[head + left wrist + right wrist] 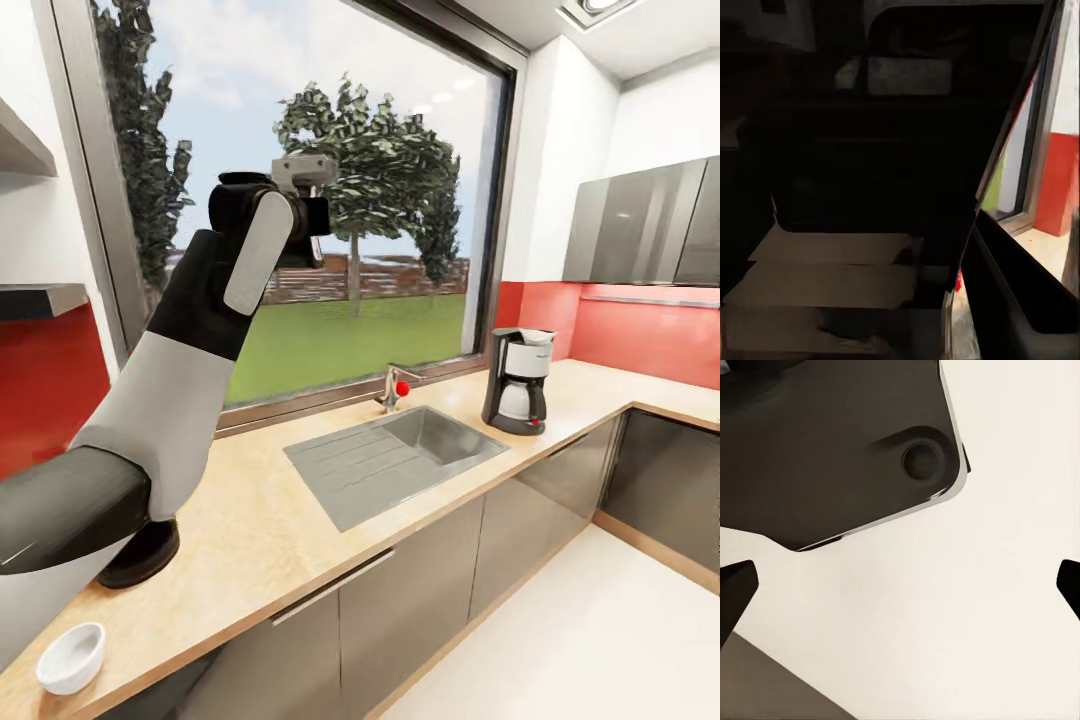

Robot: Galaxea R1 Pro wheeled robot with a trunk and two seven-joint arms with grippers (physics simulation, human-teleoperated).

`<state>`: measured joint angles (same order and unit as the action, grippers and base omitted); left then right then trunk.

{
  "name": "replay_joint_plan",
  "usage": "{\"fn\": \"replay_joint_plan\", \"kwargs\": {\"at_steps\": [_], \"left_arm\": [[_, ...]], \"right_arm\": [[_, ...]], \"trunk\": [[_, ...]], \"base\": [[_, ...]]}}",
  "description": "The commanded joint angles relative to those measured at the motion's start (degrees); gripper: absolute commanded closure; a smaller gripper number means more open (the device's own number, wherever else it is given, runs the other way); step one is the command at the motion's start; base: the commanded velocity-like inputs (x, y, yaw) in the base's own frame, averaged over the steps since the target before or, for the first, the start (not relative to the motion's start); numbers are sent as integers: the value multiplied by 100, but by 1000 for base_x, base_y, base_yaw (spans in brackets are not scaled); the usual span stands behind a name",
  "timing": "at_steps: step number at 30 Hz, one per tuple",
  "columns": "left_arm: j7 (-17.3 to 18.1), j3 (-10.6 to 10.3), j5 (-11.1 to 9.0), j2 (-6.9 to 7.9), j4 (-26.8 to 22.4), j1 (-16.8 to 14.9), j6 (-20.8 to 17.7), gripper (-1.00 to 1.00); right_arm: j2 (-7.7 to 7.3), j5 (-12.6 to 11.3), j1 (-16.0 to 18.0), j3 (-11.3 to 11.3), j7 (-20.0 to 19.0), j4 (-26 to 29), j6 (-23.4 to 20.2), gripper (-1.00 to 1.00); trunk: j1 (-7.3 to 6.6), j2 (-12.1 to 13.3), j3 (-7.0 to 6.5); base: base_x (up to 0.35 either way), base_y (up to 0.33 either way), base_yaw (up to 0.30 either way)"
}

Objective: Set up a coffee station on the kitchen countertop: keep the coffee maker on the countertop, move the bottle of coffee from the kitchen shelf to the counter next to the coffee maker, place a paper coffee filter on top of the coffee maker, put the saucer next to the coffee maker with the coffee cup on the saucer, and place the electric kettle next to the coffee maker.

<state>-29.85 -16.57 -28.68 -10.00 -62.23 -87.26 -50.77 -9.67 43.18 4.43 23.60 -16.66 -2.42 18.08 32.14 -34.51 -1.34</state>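
a: a kitchen with a long wooden countertop (250, 520) under a big window (330, 200), red wall behind, grey cabinets below. what's nearest?

b: at about 7 o'clock in the head view, close to the counter's front edge, a small white cup (72, 656). just past it, a dark round base (140, 552) that sits half under the left arm (190, 370); i can't say what it belongs to.

a: and farther on?

b: the sink (395, 460) in the middle, a tap (393, 387) with a red knob behind it, then the coffee maker (520, 380) at about 3 o'clock, standing upright on the counter beyond the sink. that one already sits where it should.

a: how would the cup handle?

b: my guess is light, stiff, glazed and slippery, and it would chip if dropped. i'd pinch it across the rim wall, gently.

a: the grippers?

b: the left gripper (305, 175) is raised high in front of the window; whether it is clenched or released i cannot tell, and its wrist view is too dark. the right gripper (900, 585) points at the pale floor, fingertips (735, 585) spread wide, holding nothing.
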Motion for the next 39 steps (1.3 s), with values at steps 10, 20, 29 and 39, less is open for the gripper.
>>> {"fn": "replay_joint_plan", "kwargs": {"at_steps": [10,20,29,39], "left_arm": [[160,-1293,-120,0,-1379,1431,465,100],[1109,-1633,-118,364,-1918,3041,1601,100],[1096,-2437,-115,460,-2209,3443,1909,100],[1087,-2539,-124,484,-2240,3491,1922,100]], "right_arm": [[0,6,5,1,-4,-6,32,-100],[0,6,5,-3,2,-4,37,-100],[0,6,5,-6,5,-4,38,-100],[0,6,5,-13,5,-4,38,-100]], "trunk": [[1,-3,1],[1,-3,1],[67,-124,55],[287,-525,235]], "base": [[0,-19,0],[0,0,0],[0,0,0],[0,0,0]]}}
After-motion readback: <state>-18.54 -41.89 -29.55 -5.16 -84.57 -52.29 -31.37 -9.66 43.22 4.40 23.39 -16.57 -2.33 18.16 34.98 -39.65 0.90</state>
